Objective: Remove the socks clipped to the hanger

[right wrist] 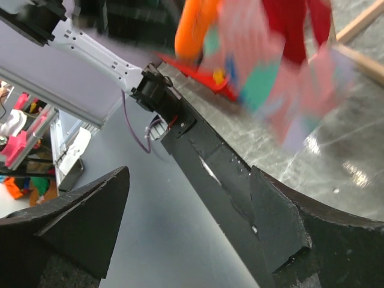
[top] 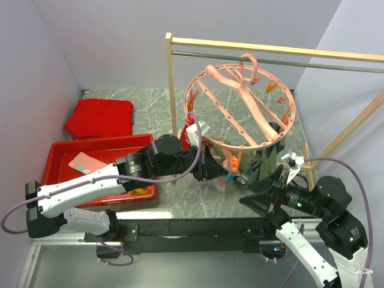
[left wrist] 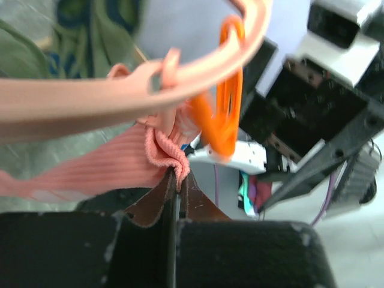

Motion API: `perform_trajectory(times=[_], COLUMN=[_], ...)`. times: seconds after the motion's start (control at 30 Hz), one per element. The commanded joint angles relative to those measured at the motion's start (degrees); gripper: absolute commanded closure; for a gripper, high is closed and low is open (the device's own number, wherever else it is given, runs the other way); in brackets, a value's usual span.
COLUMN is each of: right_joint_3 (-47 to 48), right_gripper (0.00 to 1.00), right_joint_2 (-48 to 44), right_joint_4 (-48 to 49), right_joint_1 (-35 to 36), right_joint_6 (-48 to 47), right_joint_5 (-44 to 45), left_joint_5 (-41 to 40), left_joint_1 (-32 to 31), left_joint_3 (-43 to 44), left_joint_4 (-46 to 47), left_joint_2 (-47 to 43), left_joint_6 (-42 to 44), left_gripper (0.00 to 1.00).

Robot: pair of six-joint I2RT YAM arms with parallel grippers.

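Note:
The salmon-pink round hanger [top: 240, 102] hangs by its hook from the rack's rail. My left gripper [top: 216, 171] is at the ring's near rim. In the left wrist view it [left wrist: 178, 175] is shut on a folded edge of a pink ribbed sock [left wrist: 114, 165], just under the ring [left wrist: 108, 90] and an orange clip [left wrist: 225, 114]. A dark olive green sock [top: 267, 159] hangs at the near right rim. My right gripper [top: 257, 193] is open and empty, below the hanger; its view [right wrist: 189, 174] shows a blurred pink sock with teal marks [right wrist: 264, 66] and a red sock [right wrist: 300, 24] above.
A red tray [top: 57, 157] at the near left holds a pink sock with teal marks [top: 84, 162]. A flat red slab [top: 99, 117] lies behind it. The wooden rack's post [top: 173, 90] stands left of the hanger, with another slanted post [top: 351, 129] at the right.

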Motion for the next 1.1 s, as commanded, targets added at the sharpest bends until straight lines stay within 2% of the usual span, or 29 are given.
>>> perform_trajectory(times=[0.0, 0.07, 0.1, 0.3, 0.7, 0.83, 0.93, 1.07], right_joint_3=[2.4, 2.1, 2.0, -0.7, -0.6, -3.3, -5.8, -7.5], right_gripper=[0.12, 0.11, 0.07, 0.05, 0.06, 0.09, 0.14, 0.22], right_joint_2=[3.4, 4.0, 4.6, 5.5, 7.3, 6.3, 6.3, 6.7], right_joint_4=[3.5, 5.4, 6.1, 12.5, 6.1, 11.5, 17.4, 20.6], right_joint_1=[0.4, 0.4, 0.4, 0.4, 0.4, 0.4, 0.4, 0.4], right_joint_6=[-3.2, -3.4, -3.2, -0.9, -6.2, -5.0, -1.5, 0.1], right_joint_5=[-2.0, -4.2, -4.9, -8.8, -5.3, -6.7, -10.3, -11.6], left_joint_5=[-0.2, -0.3, -0.4, -1.7, 0.1, 1.0, 1.8, 3.3], left_joint_1=[-2.2, -2.5, -2.7, -4.5, -5.6, -5.6, -5.7, -5.6], left_joint_3=[4.8, 4.3, 4.0, 4.8, 3.2, 3.1, 4.7, 6.5], left_joint_4=[-2.2, -1.8, -1.8, -3.0, -2.2, -1.9, -2.8, -3.4], left_joint_2=[-0.8, -1.5, -1.7, -2.0, -5.2, -5.3, -3.9, -2.5], left_joint_6=[1.1, 0.4, 0.2, -0.3, -0.4, -0.1, 0.8, 1.8], left_gripper=[0.99, 0.99, 0.99, 0.99, 0.99, 0.99, 0.99, 0.99])
